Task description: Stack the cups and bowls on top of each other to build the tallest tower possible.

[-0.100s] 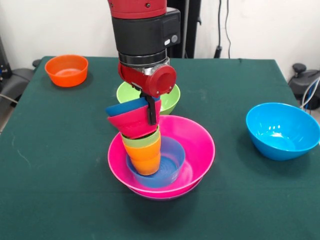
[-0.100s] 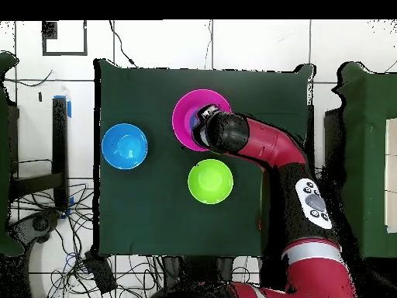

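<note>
The tower stands mid-table in the wide pink bowl (image 1: pixel 197 145) (image 2: pixel 186 116), which rests in a purple bowl (image 1: pixel 167 196) showing only as a rim. Inside sit a light-blue small bowl (image 1: pixel 170 165), then the orange cup (image 1: pixel 147 161) and the light green cup (image 1: pixel 142 140). On top, tilted, are the red bowl (image 1: pixel 131 125) and the dark-blue bowl (image 1: pixel 122 107) nested in it. My gripper (image 1: pixel 151 118) comes down from above, shut on the red bowl's rim, with one black finger (image 1: pixel 151 111) across its outer wall. In the overhead view the arm's wrist (image 2: pixel 223 132) hides the tower's top.
A lime green bowl (image 1: pixel 170 102) (image 2: pixel 210 181) stands just behind the tower. A sky-blue large bowl (image 1: pixel 282 131) (image 2: pixel 124 145) sits to the right in the front view. A small orange bowl (image 1: pixel 66 70) is at the far left corner.
</note>
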`<control>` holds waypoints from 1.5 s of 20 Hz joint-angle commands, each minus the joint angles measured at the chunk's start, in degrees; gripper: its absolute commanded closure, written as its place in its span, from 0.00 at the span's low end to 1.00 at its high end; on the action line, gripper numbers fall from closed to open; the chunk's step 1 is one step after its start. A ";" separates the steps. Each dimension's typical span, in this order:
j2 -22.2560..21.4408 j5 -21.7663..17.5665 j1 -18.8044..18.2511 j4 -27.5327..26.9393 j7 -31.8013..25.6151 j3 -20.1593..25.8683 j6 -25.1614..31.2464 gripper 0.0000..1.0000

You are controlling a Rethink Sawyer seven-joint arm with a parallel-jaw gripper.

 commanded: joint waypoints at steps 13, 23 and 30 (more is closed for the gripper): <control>2.53 -2.30 5.24 -3.68 2.88 -1.88 1.79 0.00; 1.02 -0.90 5.15 -2.69 1.88 -1.97 4.29 0.00; 0.04 -0.84 5.70 -3.31 1.92 -2.77 6.39 0.00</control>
